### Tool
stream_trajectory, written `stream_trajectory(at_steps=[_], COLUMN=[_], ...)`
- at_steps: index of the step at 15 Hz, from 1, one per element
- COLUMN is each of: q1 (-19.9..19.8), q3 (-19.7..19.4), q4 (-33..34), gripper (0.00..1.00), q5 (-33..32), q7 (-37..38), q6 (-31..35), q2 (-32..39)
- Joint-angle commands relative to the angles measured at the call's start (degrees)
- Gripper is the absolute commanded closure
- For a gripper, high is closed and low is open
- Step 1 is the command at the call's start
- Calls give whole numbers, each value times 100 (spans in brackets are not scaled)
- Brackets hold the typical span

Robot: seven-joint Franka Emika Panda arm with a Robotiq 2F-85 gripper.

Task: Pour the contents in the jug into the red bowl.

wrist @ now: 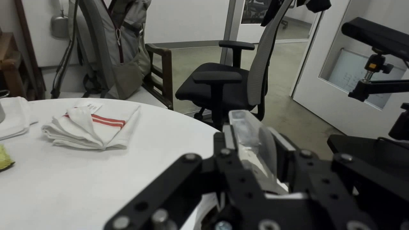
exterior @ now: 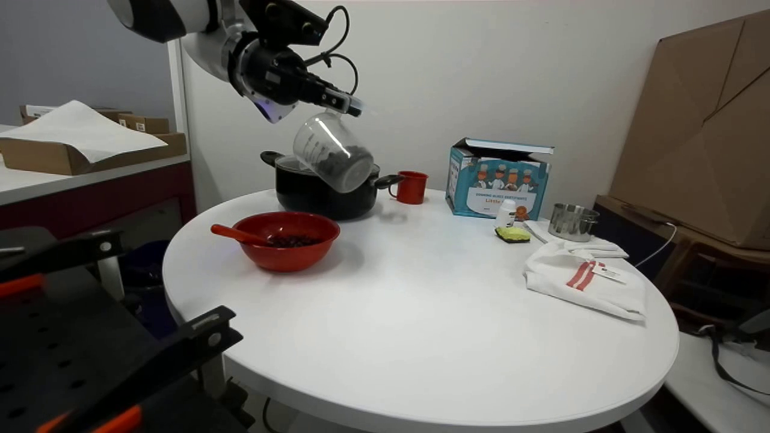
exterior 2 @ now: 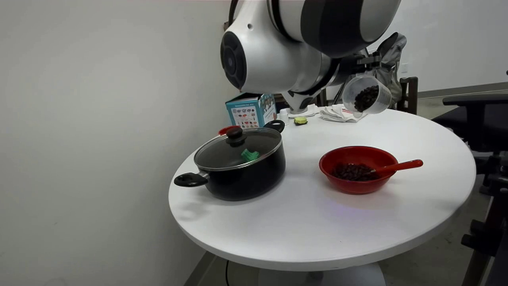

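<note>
The jaws of a Robotiq gripper (wrist: 255, 140) pinch a clear portion of a see-through plastic jug (exterior: 325, 144), with 1 finger on each side in the wrist view, as the Franka Panda arm (exterior 2: 274, 67) holds it above a round white table (exterior: 391, 313). The jug tilts in both exterior views, its dark contents (exterior: 343, 161) lying toward the lower end. Below the jug's level, a wide red bowl (exterior: 289, 258) sits on the tabletop; whether the jug hangs directly over it, the camera angles do not settle. Dark, bean-like pieces (exterior 2: 351, 173) lie in the bowl beside a red-handled spoon (exterior 2: 401, 167) propped across its rim. Near the bowl but apart from it stands a black pot (exterior 2: 246, 182) with 2 side handles and a glass lid (exterior 2: 222, 155), a green piece (exterior 2: 250, 155) showing at the glass. A red mug (exterior: 412, 187) stands near the pot, and farther across the table is a teal box (exterior: 505, 195) printed with 4 figures in chef hats. Near the box are a white bottle (exterior: 506, 211), a yellow-green sponge (exterior: 512, 233) and a small steel pot (exterior: 568, 222); a folded white towel (exterior: 577, 288) with red stripes lies toward the table's edge. In the wrist view, a gray backpack (wrist: 127, 48) and a black office chair (wrist: 217, 76) appear beyond the tabletop.
</note>
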Motion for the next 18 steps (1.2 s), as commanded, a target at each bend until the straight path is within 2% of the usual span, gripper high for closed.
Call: stream_trajectory(at_steps=[1, 18], q1=[90, 297], q3=[61, 140], q4=[189, 428], gripper=[86, 86], q5=[-207, -782], q7=[159, 103], q6=[-335, -1162], q2=[201, 677])
